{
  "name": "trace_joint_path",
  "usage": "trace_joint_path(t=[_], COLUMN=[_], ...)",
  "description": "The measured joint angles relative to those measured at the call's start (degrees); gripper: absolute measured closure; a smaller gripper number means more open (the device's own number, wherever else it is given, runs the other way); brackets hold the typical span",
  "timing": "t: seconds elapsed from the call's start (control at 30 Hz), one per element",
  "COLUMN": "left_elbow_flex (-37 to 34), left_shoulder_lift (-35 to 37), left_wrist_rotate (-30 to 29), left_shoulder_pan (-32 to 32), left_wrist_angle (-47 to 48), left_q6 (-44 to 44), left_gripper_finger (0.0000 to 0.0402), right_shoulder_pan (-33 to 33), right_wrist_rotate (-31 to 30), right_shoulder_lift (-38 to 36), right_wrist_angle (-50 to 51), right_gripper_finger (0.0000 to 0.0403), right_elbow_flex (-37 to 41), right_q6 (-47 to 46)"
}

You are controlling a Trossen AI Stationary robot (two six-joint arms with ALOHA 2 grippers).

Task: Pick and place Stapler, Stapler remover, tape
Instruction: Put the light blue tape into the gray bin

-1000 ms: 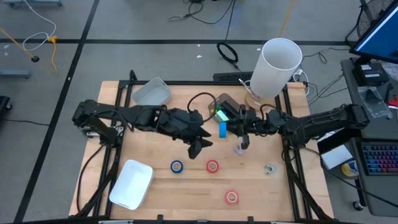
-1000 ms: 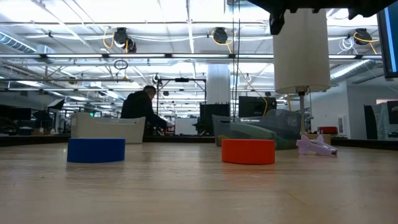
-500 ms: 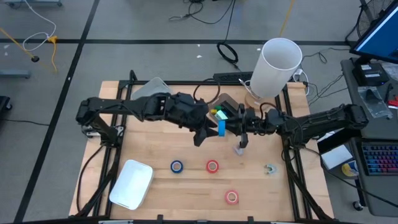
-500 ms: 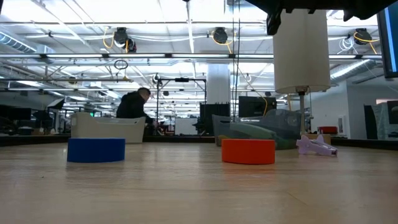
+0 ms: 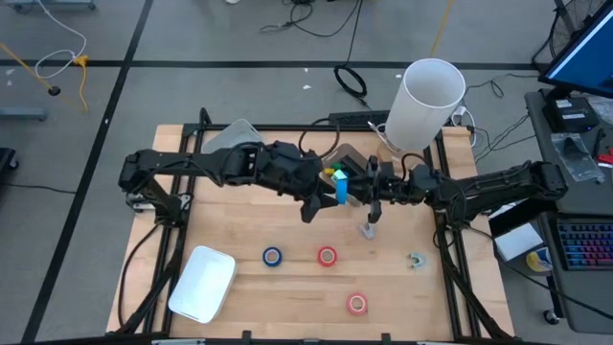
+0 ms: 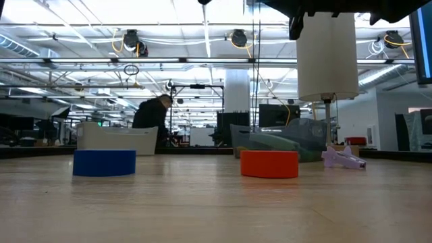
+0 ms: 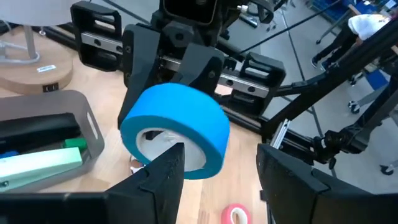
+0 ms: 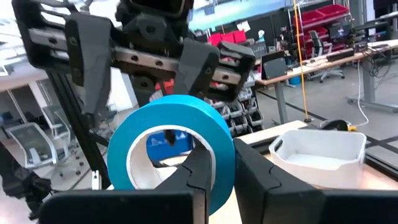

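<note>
A blue tape roll point(image 5: 341, 189) is held in the air above the table's middle by my right gripper point(image 5: 356, 191), which is shut on it. My left gripper point(image 7: 217, 169) faces it from the table's left, open, with its fingers standing around the roll's near rim point(image 7: 186, 163). On the wood lie a second blue roll point(image 5: 273, 256) and two red rolls point(image 5: 328, 255) point(image 5: 356, 304), each flat on its side. A purple staple remover point(image 5: 369, 230) lies below the grippers. A black stapler point(image 7: 38, 124) and a green one point(image 7: 43, 163) rest in a grey tray point(image 7: 87, 121). My right gripper pinches the blue roll's wall point(image 8: 219, 155), one finger point(image 8: 189, 171) inside the pale core and one finger point(image 8: 256, 171) outside. The fingers come level from the table's right. The roll is lifted clear, standing on edge. My left gripper: I cannot tell whether its fingers touch the roll.
A tall white cylinder point(image 5: 427, 101) stands on a wooden base at the far right. A white tray point(image 5: 203, 283) sits near left, and a grey bin point(image 5: 233, 142) far left. A small grey clip-like object point(image 5: 416, 259) lies at right. A person point(image 6: 154, 116) shows in the room beyond.
My left gripper has moved a little, level, toward the far edge, staying beside the blue roll held by my right gripper. The roll and my right gripper have stayed almost in place. The rolls on the table have not moved.
</note>
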State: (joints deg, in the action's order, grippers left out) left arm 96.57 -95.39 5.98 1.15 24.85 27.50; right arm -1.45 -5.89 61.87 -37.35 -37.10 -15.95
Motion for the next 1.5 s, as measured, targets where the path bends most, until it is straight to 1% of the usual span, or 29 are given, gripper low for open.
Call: trace_joint_path(t=[0.1, 0.4, 0.47, 0.53, 0.6, 0.7, 0.73, 0.83, 0.9, 0.97, 1.03, 1.1, 1.17, 1.23, 1.3, 1.37, 1.43, 1.5], left_elbow_flex=[0.07, 0.0, 0.0, -0.02, -0.01, 0.04, 0.04, 0.07, 0.04, -0.02, -0.02, -0.02, -0.02, -0.02, -0.02, -0.01, -0.18, -1.54], left_shoulder_lift=[-0.86, -3.21, -3.44, -3.48, -3.45, -3.39, -3.35, -3.09, -3.11, -3.26, -3.21, -3.15, -3.17, -3.15, -3.15, -3.15, -3.15, -3.15], left_wrist_rotate=[0.04, 1.11, 1.28, 1.56, 1.68, 3.13, 3.59, 3.86, 3.3, 1.32, -2.85, -8.12, -13.88, -19.33, -24.45, -27.57, -28.33, -28.28], left_shoulder_pan=[0.0, 0.0, 0.0, 0.0, -0.02, -0.07, -0.07, -0.11, -0.34, -0.38, -0.97, -1.65, -2.83, -4.7, -7.49, -11.12, -15.48, -20.36], left_wrist_angle=[-2.37, -3.5, -3.36, -1.89, -0.2, 3.1, 4.27, 9.05, 15.27, 21.93, 31.14, 39.9, 48.36, 54.23, 58.36, 60.84, 61.62, 60.5], left_q6=[-0.03, -0.08, -0.14, -0.53, -1.28, -3.38, -3.92, -4.52, -4.43, -4.56, -4.51, -4.54, -4.37, -4.45, -5.14, -7.6, -10.91, -14.0], left_gripper_finger=[0.0204, 0.0204, 0.0209, 0.023, 0.0268, 0.0347, 0.0363, 0.0363, 0.0363, 0.0363, 0.0363, 0.0363, 0.0363, 0.0363, 0.0363, 0.0363, 0.0363, 0.0363], right_shoulder_pan=[0.0, 0.04, 0.02, 0.02, 0.25, 0.81, 0.97, 1.29, 1.45, 1.47, 1.35, 1.33, 1.44, 1.4, 1.38, 1.38, 1.4, 1.4], right_wrist_rotate=[-0.04, -0.02, 0.06, 0.05, -0.07, 0.1, 0.2, 0.24, 0.3, 2.93, 6.16, 7.85, 8.93, 8.96, 9.07, 8.98, 8.94, 8.96], right_shoulder_lift=[0.5, 4.61, 4.83, 5.19, 5.17, 5.27, 5.26, 5.16, 5.1, 5.06, 5.08, 5.09, 5.13, 5.11, 5.11, 5.11, 5.11, 5.11], right_wrist_angle=[-2.09, -6.02, -6.02, -5.77, -5.67, -5.29, -5.13, -2.73, 0.09, 3.52, 7.46, 10.76, 12.01, 12.39, 12.32, 12.32, 12.19, 11.94], right_gripper_finger=[0.0371, 0.0371, 0.0371, 0.0371, 0.0369, 0.0339, 0.0325, 0.0284, 0.0262, 0.0242, 0.0225, 0.0213, 0.0204, 0.0198, 0.0196, 0.0197, 0.0199, 0.02], right_elbow_flex=[0.0, 0.04, 0.04, 0.04, 0.04, 0.04, 0.04, 0.04, 0.04, 0.0, 0.0, 0.0, 0.0, 0.0, 0.0, 0.0, 0.0, 0.0], right_q6=[-1.13, -4.59, -4.63, -4.52, -4.09, -3.7, -3.64, -3.93, -4.3, -4.37, -4.38, -4.4, -4.73, -5.3, -5.68, -5.68, -5.68, -5.7])
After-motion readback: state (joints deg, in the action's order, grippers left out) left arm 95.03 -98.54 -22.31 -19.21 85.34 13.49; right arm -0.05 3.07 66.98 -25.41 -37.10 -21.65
